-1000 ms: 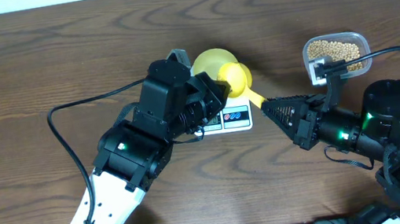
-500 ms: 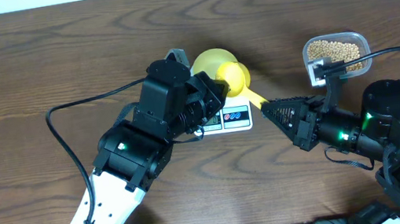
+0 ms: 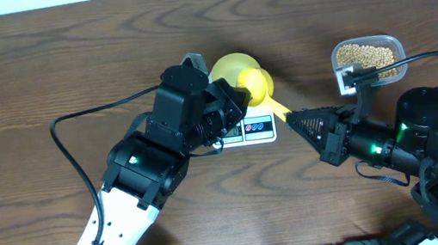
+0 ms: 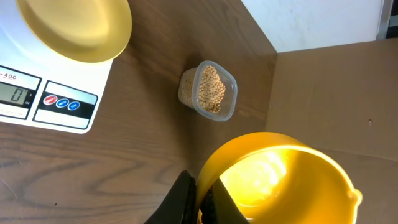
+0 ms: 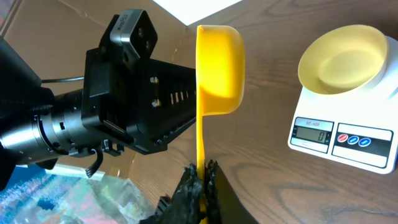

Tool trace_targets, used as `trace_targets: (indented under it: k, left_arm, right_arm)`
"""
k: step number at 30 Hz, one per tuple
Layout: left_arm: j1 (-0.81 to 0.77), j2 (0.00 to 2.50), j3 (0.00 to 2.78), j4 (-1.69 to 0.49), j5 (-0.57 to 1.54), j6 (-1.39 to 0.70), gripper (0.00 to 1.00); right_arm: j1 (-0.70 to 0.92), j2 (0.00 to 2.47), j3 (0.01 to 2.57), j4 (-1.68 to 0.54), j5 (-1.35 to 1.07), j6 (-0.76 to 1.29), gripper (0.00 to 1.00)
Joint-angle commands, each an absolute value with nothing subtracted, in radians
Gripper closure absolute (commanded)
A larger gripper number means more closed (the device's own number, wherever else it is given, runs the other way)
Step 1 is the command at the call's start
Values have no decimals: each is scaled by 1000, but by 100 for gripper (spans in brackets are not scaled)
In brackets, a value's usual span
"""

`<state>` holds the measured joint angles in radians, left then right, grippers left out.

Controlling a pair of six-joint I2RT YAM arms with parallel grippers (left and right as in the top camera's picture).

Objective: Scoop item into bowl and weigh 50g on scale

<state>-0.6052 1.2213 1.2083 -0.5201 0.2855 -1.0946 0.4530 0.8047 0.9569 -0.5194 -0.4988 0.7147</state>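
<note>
The pale yellow bowl [image 3: 225, 66] sits empty on the white scale [image 3: 259, 129], whose display reads 0 [image 4: 18, 95]. A yellow measuring scoop [image 3: 259, 84] hangs just right of the bowl, its cup empty [image 4: 280, 180]. My left gripper [image 3: 239, 99] is shut on the cup's rim [image 4: 202, 193]. My right gripper [image 3: 295, 118] is shut on the scoop's handle [image 5: 203, 177]. The tan beans [image 3: 367, 53] fill a clear tub at the right, also in the left wrist view [image 4: 211, 90]. The bowl [image 5: 342, 56] and scale [image 5: 342, 140] show in the right wrist view.
A brown cardboard box [image 4: 323, 93] stands past the table edge. A black cable [image 3: 77, 161] loops left of my left arm. A grey clip-like part [image 3: 350, 77] of my right arm sits in front of the tub.
</note>
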Motion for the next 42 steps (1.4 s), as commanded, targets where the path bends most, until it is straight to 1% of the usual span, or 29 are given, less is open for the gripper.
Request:
trace_targets:
  k: [1,2,3,4,6,8,10,14,18,20,23,24,26,31,35,38,40,42]
  left_arm:
    - [-606,1216,1208,-520,276,-1078,92]
    - [-606,1216,1208,-524,277,-1077,75]
    - [-606,1216,1208,-527,277,-1077,61]
    - [-606,1216,1208,-532,276,-1077,44]
    - [-606,1216,1208,-538,276,-1077,28]
    - [-606,1216,1208,-539,277,-1077,22]
    - [-606,1216,1208,-539,279,-1077,20]
    - [-606,1216,1208,-564,279,-1076,19]
    - [-606,1216,1208,-580,279,-1064,19]
    - [-606,1216,1208,-580,279,-1021,20]
    - [-606,1216,1208,-599,279,-904,20]
    - [-606,1216,1208,-641,279,-820,20]
    - [-606,1216,1208,-689,278,-730,20]
    - [-606,1216,1208,-762,275,-594,20]
    - [-606,1216,1208,-806,249,-550,20]
    - [-606,1217,1208,-864,133,-551,19]
    - [-606,1221,1208,-888,83,-551,18]
    - [-606,1233,1208,-906,69,-551,15]
  right_arm:
    - [446,803,975,-520,-499,702,98]
    - [446,803,975,-520,-484,702,98]
    - [446,803,975,-520,-476,702,99]
    - [446,803,975,-520,-467,702,98]
    - [446,803,975,-520,-439,701,98]
    - [446,803,975,-520,-400,701,99]
    - [446,803,975,-520,-353,701,98]
    - [445,803,975,-536,-205,681,99]
    - [443,804,976,-543,-158,655,99]
    - [441,805,982,-554,-121,645,99]
    - [423,820,1022,-609,-73,614,99]
    - [402,841,1069,-666,-60,595,99]
    - [367,880,1144,-746,-59,567,99]
    - [271,1023,1353,-954,-59,470,99]
    - [187,1154,1495,-1110,-59,381,99]
    - [99,1260,1555,-1194,-71,330,99]
    - [57,1302,1557,-1210,-95,305,99]
    - [8,1357,1557,-1216,-114,298,99]
